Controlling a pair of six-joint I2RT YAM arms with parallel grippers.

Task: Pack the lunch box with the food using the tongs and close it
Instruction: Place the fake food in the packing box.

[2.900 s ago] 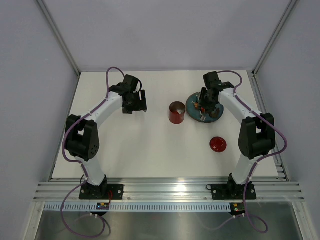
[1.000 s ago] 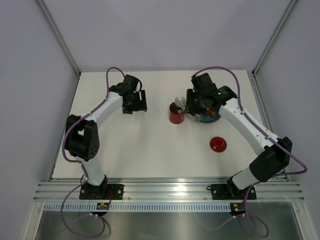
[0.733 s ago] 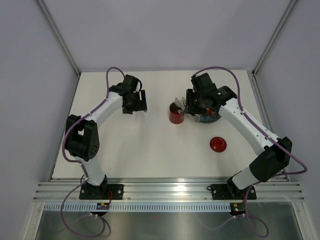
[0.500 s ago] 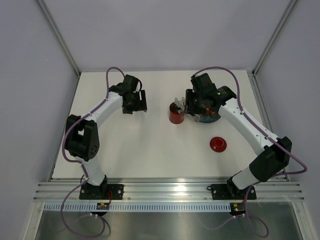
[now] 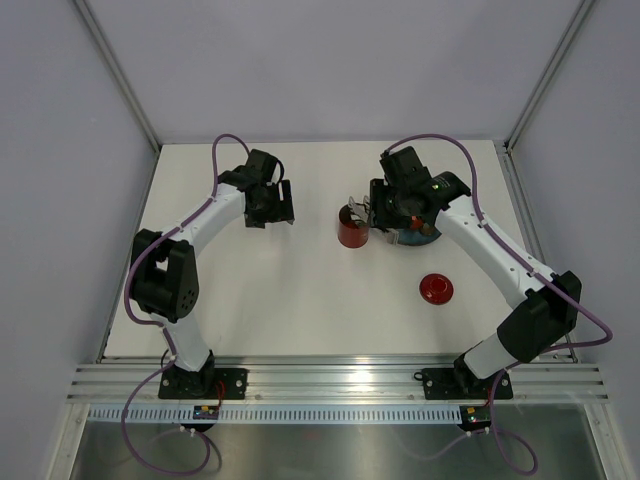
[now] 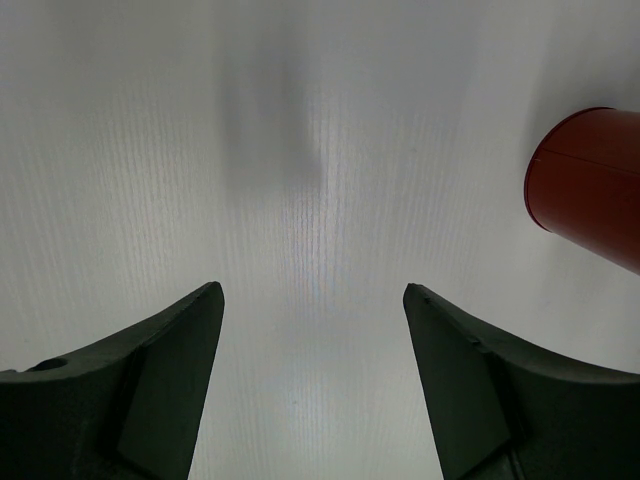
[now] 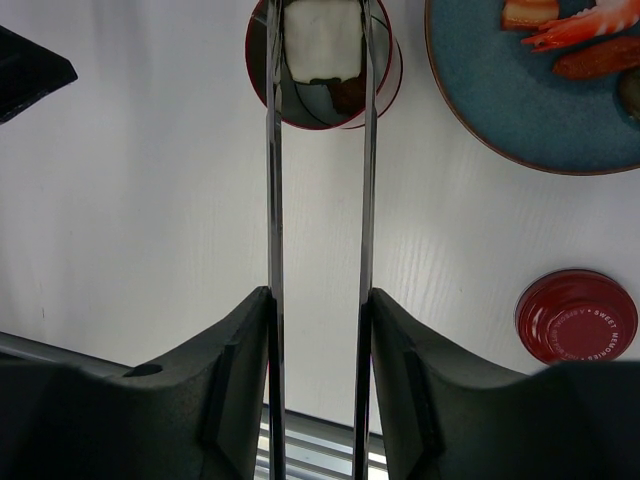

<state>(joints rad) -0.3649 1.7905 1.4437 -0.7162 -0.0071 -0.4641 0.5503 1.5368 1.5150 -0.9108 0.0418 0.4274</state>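
Right claw (image 7: 318, 300) grips the long thin silver metal tongs (image 7: 273, 200), arms apart, tips over the mouth of the small red cylindrical lunch box (image 7: 300, 105), which stands lidless on the white desk (image 7: 150, 200). Orange-red food pieces (image 7: 560, 30) lie on the blue-grey round plate (image 7: 520, 100) at the box's 3 o'clock, and the round red lid (image 7: 579, 318) is at its 4 o'clock. Left claw (image 6: 310, 330) hangs open over the desk at the box's 9 o'clock, well apart.
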